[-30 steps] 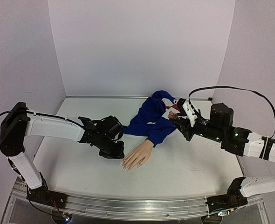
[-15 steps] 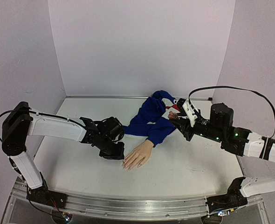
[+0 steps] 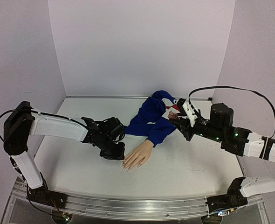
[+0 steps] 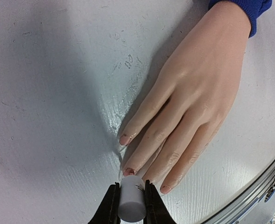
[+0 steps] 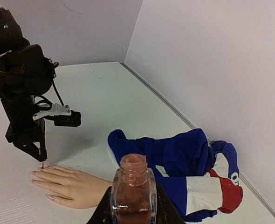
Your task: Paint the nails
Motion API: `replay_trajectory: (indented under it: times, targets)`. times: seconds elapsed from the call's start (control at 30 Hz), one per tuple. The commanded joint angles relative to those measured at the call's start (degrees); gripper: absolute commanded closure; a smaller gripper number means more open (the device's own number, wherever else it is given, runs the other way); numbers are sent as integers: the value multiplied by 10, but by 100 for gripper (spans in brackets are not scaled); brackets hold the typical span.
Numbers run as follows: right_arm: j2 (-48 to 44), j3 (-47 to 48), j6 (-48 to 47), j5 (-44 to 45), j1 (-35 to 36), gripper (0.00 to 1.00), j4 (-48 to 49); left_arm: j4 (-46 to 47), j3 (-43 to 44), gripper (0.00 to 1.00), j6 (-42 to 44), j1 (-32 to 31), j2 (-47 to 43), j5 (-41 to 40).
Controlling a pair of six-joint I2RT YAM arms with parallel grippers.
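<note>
The beige mannequin hand (image 3: 138, 155) lies palm down in a blue sleeve (image 3: 151, 122). In the left wrist view its fingers point toward the camera, and the nails (image 4: 125, 139) show reddish smears. My left gripper (image 4: 131, 198) is shut on the white brush cap (image 4: 131, 205), held directly over the middle fingertip (image 4: 128, 171); it also shows in the top view (image 3: 114, 151). My right gripper (image 5: 133, 205) is shut on the open pinkish polish bottle (image 5: 133, 186) and holds it upright above the table beside the sleeve; it also shows in the top view (image 3: 178, 120).
The blue, white and red jacket (image 5: 198, 163) is bunched behind the hand toward the back wall. The table's front metal rail (image 3: 128, 205) runs close to the fingertips. The side walls stand at left and right.
The left arm has shifted very slightly while its gripper stays at the fingertips. The right arm and the bottle have not moved.
</note>
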Motion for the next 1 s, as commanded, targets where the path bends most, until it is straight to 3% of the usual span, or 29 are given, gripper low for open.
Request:
replay_trajectory:
  times: [0.0,0.97]
  targets:
    - [-9,5,6,-6,-3,100,41,-2,30,100,2,-2,5,7]
    - [-10,5,6,-7,-3,100,41,-12,15,100,-8,-1,-4,-3]
